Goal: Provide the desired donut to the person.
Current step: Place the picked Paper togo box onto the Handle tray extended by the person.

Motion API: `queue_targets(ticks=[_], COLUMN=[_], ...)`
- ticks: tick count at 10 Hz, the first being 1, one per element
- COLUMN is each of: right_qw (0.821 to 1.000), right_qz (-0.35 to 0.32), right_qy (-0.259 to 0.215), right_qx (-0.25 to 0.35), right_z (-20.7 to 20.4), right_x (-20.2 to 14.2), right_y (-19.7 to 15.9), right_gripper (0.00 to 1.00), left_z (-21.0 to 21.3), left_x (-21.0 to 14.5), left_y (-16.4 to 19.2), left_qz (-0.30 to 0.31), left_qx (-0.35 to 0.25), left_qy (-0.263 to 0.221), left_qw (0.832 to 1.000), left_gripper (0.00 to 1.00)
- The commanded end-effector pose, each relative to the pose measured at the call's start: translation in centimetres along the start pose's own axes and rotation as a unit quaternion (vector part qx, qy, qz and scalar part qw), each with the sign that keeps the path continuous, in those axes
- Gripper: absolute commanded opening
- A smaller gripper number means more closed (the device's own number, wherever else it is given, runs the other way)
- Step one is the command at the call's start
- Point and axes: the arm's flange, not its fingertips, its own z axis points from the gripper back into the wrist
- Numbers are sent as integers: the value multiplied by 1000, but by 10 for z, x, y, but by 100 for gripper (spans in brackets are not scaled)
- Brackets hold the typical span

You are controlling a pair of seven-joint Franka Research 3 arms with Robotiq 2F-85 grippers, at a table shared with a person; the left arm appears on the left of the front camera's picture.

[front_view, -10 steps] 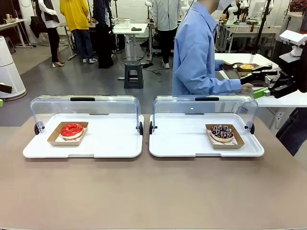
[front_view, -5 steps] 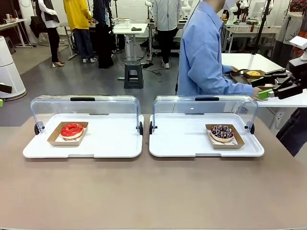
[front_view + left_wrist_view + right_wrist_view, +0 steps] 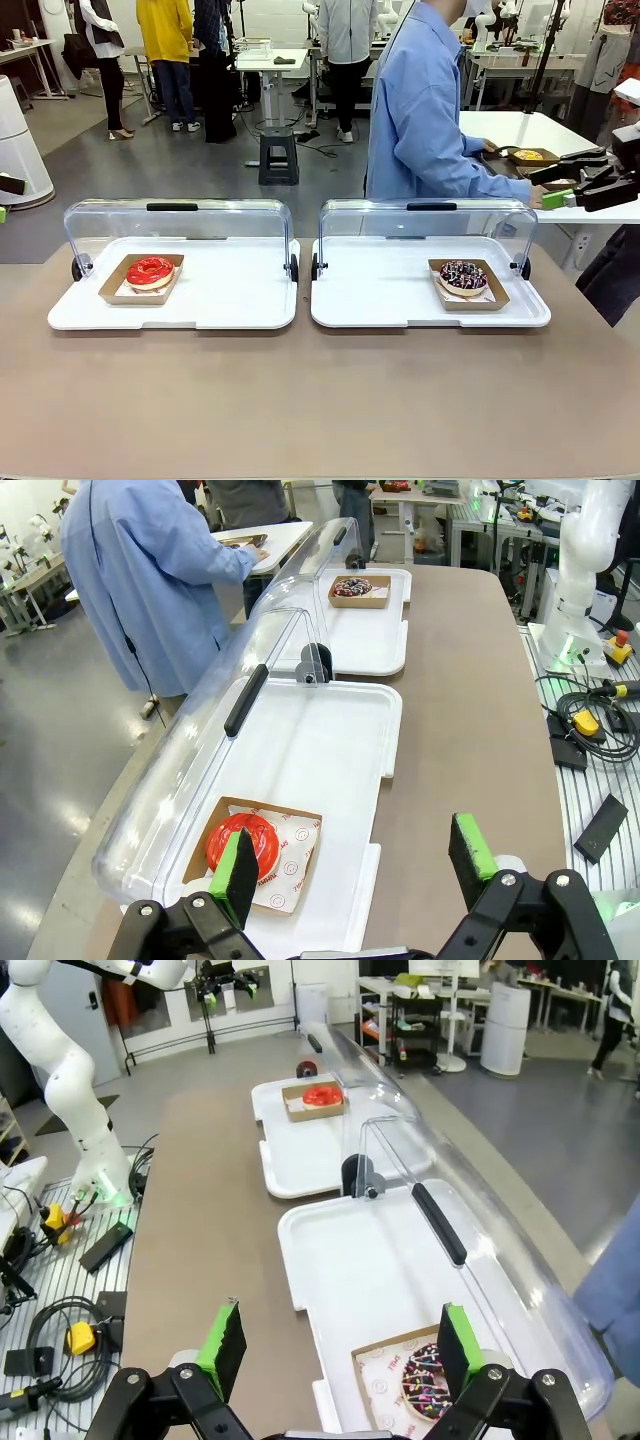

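Observation:
A red-glazed donut [image 3: 150, 271] lies in a cardboard tray on the left white tray [image 3: 230, 300]. On the right white tray [image 3: 380, 295] a chocolate sprinkled donut [image 3: 463, 276] sits in its own cardboard tray. The person [image 3: 425, 110] in the light blue shirt stands behind the right tray, turned to a side table. My left gripper [image 3: 355, 860] hangs open beyond the left end of the left tray, holding nothing. My right gripper [image 3: 338, 1345] is open to the right of the chocolate donut [image 3: 430, 1380]. It also reaches in from the picture's right [image 3: 548, 186].
Each tray has a clear hinged lid [image 3: 175, 222] raised at its far edge. A white side table [image 3: 510, 125] behind carries another donut tray [image 3: 527, 155]. Bare brown tabletop [image 3: 320, 400] spans the near side. Cables and control boxes [image 3: 590, 725] lie beside the table.
The person has shifted right and reached toward the side table. My right gripper has drifted toward the picture's right edge. Both donuts stay where they were.

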Motion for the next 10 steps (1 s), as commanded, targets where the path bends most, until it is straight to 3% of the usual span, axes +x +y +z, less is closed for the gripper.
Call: queue_targets(ticks=[1,4,5,10], right_qw=[1000,998,1000,1000], right_qz=[-12,-46,-12,-12], right_qy=[-11,7,3,3], right_qx=[-15,-38,-7,-7], right_z=[-2,-7,2,2], right_x=[0,6,0,0], right_y=[6,2,0,0], right_gripper=[100,100,100,100], left_z=[1,1,1,1], left_x=[2,2,2,2], left_y=[-1,-1,-1,-1], left_qz=[5,5,5,5], left_qx=[4,4,4,4], left_qy=[-5,-5,-5,-5], left_qw=[1000,1000,1000,1000], left_gripper=[100,100,100,100])
